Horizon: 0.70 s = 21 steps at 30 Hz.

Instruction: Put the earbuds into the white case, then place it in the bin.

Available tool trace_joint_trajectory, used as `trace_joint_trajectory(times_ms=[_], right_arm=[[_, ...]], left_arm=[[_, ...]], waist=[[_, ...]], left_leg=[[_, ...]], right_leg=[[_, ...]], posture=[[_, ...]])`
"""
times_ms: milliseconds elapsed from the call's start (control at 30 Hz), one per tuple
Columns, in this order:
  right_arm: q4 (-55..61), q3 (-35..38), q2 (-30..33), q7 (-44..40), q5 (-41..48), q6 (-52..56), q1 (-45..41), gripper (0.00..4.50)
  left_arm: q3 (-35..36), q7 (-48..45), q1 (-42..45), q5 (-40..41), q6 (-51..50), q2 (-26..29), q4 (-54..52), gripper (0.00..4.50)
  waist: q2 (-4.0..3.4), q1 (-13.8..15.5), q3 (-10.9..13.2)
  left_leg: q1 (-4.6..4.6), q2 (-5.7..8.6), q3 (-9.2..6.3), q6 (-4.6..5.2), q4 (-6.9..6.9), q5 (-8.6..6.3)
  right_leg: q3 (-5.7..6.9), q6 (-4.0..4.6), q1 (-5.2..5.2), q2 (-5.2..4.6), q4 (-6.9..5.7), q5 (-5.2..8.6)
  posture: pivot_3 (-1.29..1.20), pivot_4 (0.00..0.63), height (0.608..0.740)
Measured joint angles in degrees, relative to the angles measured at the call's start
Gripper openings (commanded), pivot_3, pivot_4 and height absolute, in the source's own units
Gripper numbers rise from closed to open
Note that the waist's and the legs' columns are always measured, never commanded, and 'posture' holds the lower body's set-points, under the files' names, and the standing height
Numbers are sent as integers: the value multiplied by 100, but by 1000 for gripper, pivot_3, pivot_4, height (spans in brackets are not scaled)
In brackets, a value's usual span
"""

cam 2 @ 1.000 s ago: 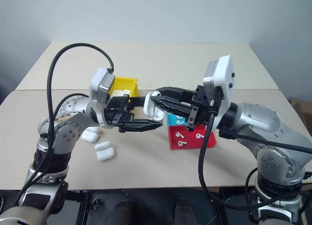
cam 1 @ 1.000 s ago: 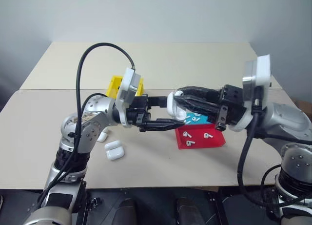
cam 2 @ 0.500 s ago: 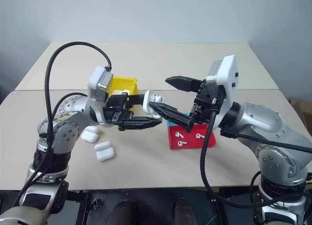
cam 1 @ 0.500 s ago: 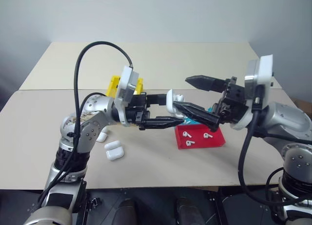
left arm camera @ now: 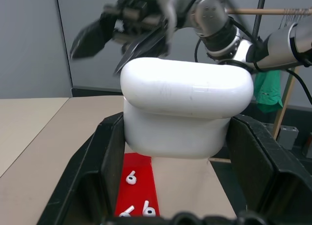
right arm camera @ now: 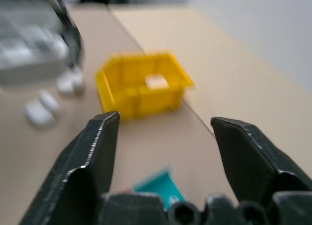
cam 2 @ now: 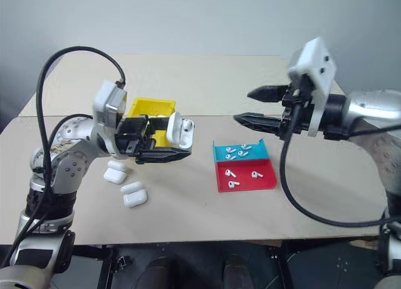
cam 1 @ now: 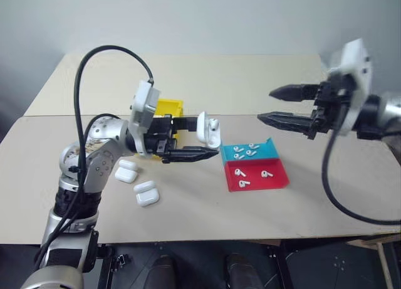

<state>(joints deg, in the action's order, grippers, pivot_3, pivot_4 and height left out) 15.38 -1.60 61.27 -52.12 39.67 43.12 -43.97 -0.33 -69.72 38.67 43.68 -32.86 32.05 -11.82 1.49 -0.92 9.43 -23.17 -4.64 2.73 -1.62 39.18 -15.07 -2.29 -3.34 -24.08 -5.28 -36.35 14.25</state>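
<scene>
My left gripper (cam 1: 205, 138) is shut on the white case (cam 1: 207, 128), held above the table left of the trays; the lid looks open. In the left wrist view the case (left arm camera: 185, 108) sits between both black fingers. My right gripper (cam 1: 276, 105) hovers open and empty to the right, above the trays, pointing toward the case. Several earbuds (cam 1: 245, 152) lie in the blue tray and three more earbuds (cam 1: 252, 175) in the red one. The yellow bin (cam 1: 168, 107) stands behind my left gripper, partly hidden, and the bin (right arm camera: 141, 86) holds a pale object.
The blue tray (cam 1: 269, 148) and red tray (cam 1: 276, 179) sit one behind the other at mid table. Two spare white cases (cam 1: 127, 170) (cam 1: 147, 192) lie on the table below my left arm. A black cable arcs above the left arm.
My right gripper has let go of the case, opened, and drawn back to the right. My left gripper, still holding the case, has shifted slightly to the left.
</scene>
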Motion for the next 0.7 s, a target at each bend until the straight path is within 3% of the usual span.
trace_joint_trajectory(times_ms=[100,333,700], right_arm=[[-759,-1106,9,-731,-1235,-727,-474,1458],[-3525,-2719,-1143,-2080,-3667,-3538,-1767,1458],[-7096,-3318,-2404,-3060,-5289,-6491,-3073,1458]], left_arm=[[14,18,-85,4,13,-34,-9,2846],[90,62,-160,9,34,-33,-67,2846],[231,291,-490,14,70,12,-390,2846]], waist=[[0,-18,1],[-1,-27,1],[-4,-34,2]], left_leg=[[-5,0,5,0,-2,0],[-4,0,10,-3,-6,2],[-3,-4,9,-62,-21,36]], right_leg=[[-5,0,-11,1,-1,0],[-4,-2,-11,0,5,-2],[2,-4,-12,1,12,-3]], posture=[[0,150,740],[0,150,740],[0,150,740]])
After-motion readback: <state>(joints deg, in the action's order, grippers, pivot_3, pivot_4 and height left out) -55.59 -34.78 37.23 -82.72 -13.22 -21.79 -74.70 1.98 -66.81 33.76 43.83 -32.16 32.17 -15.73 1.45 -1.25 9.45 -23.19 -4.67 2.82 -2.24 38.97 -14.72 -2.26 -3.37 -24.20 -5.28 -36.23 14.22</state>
